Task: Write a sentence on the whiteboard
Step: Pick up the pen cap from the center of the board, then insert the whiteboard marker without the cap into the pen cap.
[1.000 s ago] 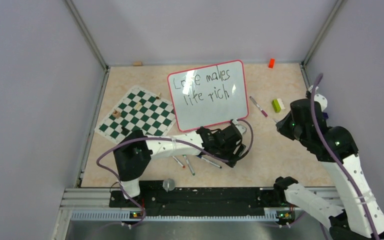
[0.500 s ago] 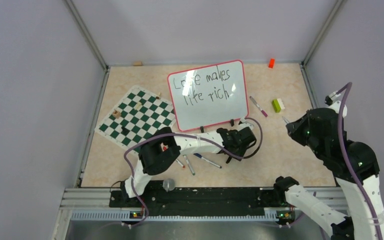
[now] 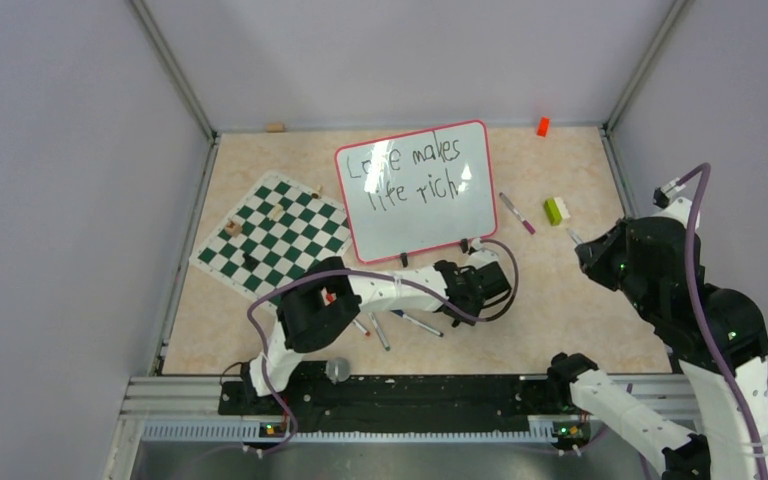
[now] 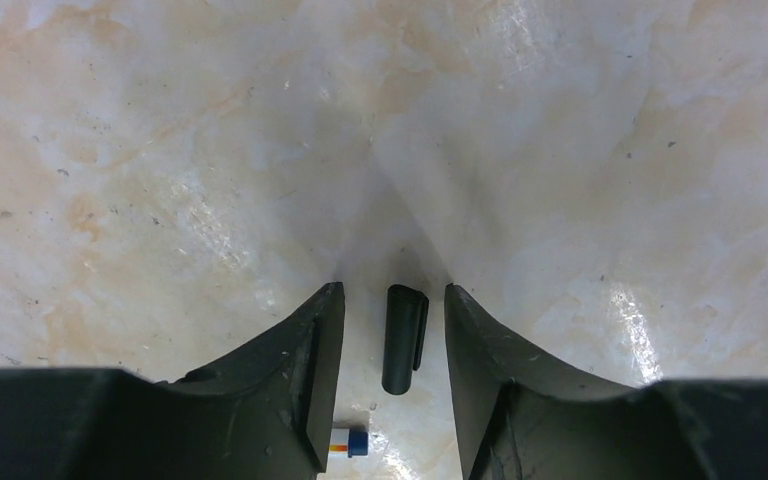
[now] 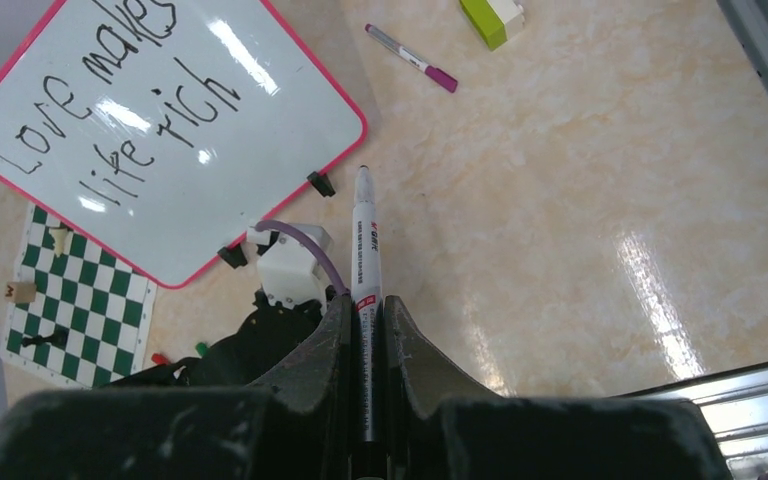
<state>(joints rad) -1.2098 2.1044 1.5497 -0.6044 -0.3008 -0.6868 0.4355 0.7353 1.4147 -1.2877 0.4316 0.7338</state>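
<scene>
The whiteboard [image 3: 415, 195], white with a thin red frame, stands at mid-table, and it also shows in the right wrist view [image 5: 160, 130]. The sentence [image 3: 412, 172], in black letters, reads "Love makes life rich" [image 5: 110, 110]. My left gripper [image 3: 480, 288] hovers low just in front of the board's right foot. In its wrist view the left gripper [image 4: 390, 300] is open, with a black marker cap [image 4: 405, 338] lying on the table between its fingers, untouched. My right gripper [image 3: 585, 248] is raised at the right. In its wrist view it [image 5: 364, 305] is shut on a white marker [image 5: 364, 250] with its tip uncapped.
A green-and-white checkered mat [image 3: 272, 236] with small pieces lies left of the board. Loose pens [image 3: 415, 322] lie near the left arm. A purple-tipped marker [image 3: 516, 212] and a green-and-white block [image 3: 556, 209] lie right of the board. An orange block [image 3: 542, 126] sits at the back wall.
My left gripper has come down at the board's front edge and now sits over the cap. My right arm has risen a little with the marker.
</scene>
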